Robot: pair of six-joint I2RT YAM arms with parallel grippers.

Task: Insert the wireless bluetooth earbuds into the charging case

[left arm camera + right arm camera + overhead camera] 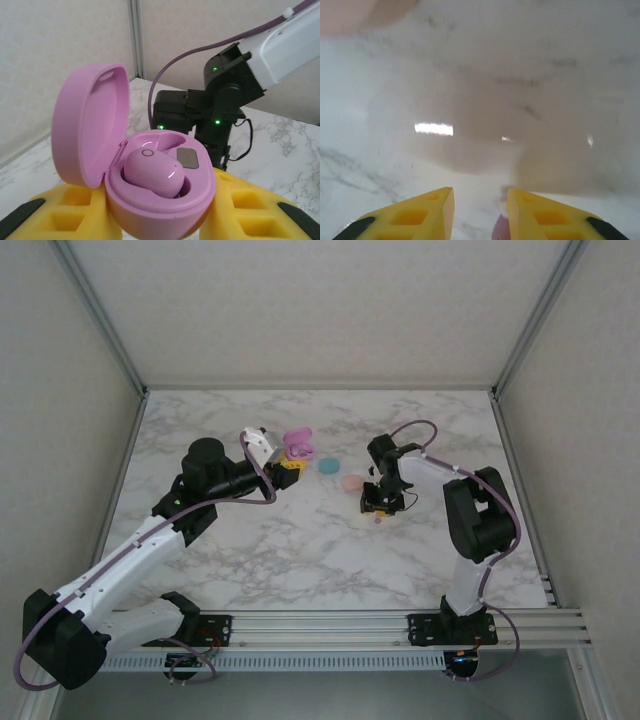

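1. Right gripper [480, 196] low over marble table [300, 560], jaws apart, loose pink earbud [501, 231] between them, beside one finger.
2. Peach case [352, 482] and teal case [329, 465] on the table between the arms.
3. Left gripper [291, 468] clamped on open pink charging case [160, 205], seated earbud [152, 172] inside.

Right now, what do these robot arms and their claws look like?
The left arm and right arm are white with bulky black joints, purple cables and green lights. The left gripper and right gripper have blocky yellow fingers with square recesses and black parts on the outer sides.
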